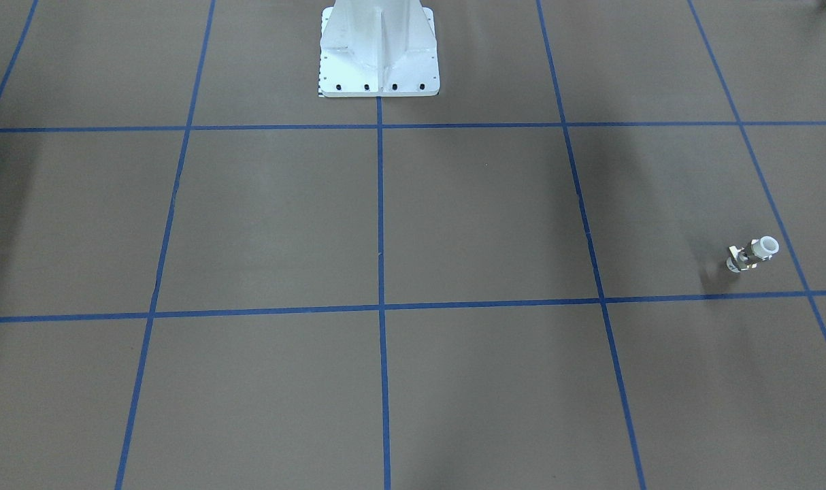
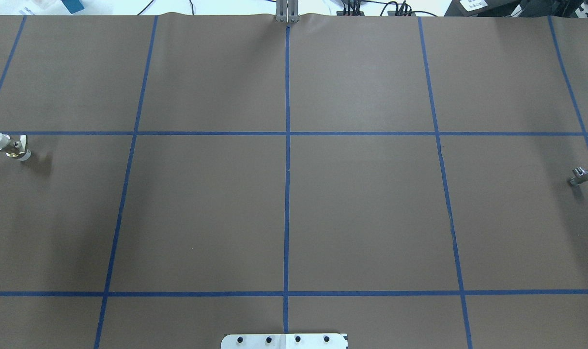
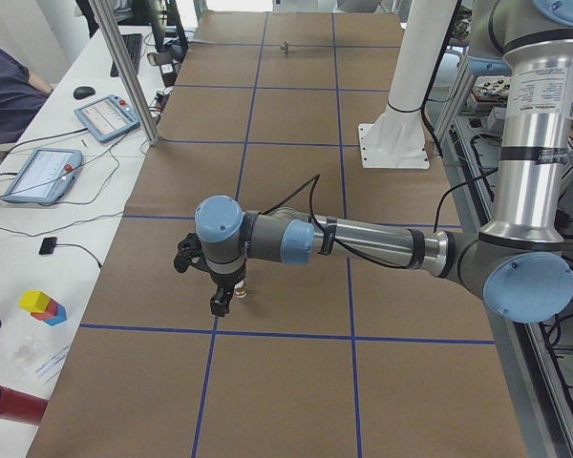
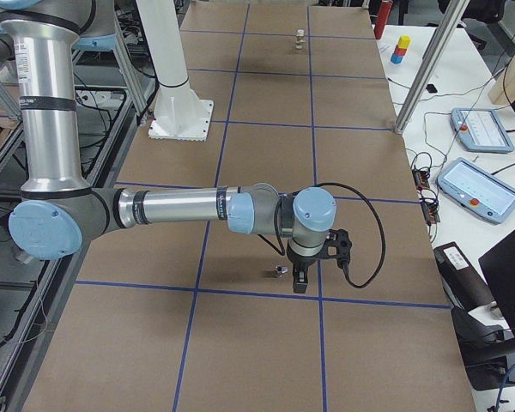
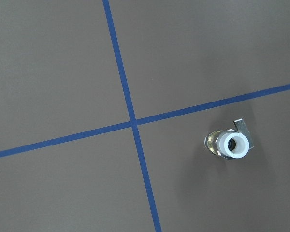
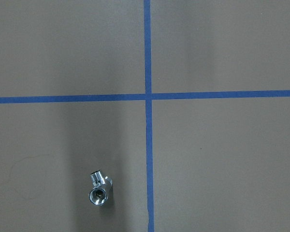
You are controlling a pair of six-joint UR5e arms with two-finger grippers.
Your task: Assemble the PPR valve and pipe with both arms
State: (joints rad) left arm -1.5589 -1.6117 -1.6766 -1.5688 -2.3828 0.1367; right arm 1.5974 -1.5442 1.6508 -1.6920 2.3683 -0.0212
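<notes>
- valve (image 5: 230, 144) standing upright, left gripper (image 3: 222, 303) high above it
- pipe (image 6: 99, 189) well apart from it, right gripper (image 4: 301, 279) hanging close
- can't tell if either's open or closed

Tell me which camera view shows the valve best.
The left wrist view: the valve is largest there, white collar and tab clear from above. Front and overhead views show it small; exterior right, a far speck; exterior left barely shows it; right wrist, not at all.
</notes>
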